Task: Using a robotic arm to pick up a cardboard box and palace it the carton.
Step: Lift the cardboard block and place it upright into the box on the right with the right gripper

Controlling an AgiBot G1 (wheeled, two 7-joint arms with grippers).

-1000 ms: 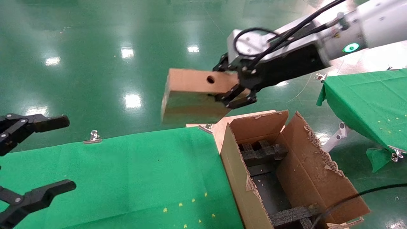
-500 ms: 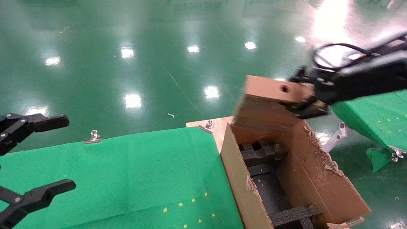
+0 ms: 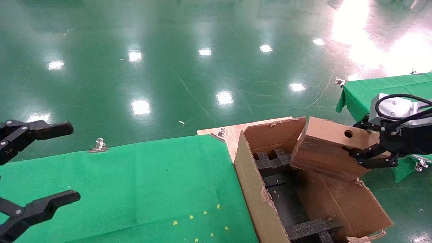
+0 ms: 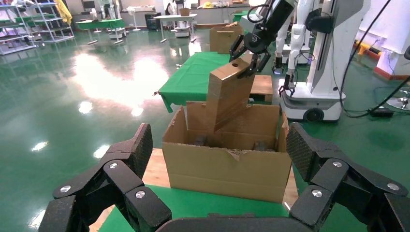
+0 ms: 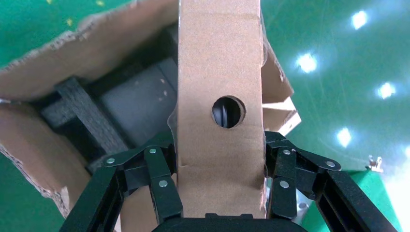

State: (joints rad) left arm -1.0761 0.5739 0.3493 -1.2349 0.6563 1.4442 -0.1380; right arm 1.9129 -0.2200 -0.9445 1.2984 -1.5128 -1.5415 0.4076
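My right tool (image 3: 373, 156) was clamped on the cardboard box (image 3: 329, 148), holding it tilted over the carton (image 3: 256, 189), its lower end dipping inside. My left tool (image 3: 23, 172) hung spread open and empty above the green surface (image 3: 135, 182).

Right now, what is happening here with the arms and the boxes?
The right gripper is shut on the cardboard box and holds it tilted over the open carton, one end dipping toward the opening. The box is not set down inside: the black foam inserts show below it. The left gripper hangs open above the green cloth, holding nothing.
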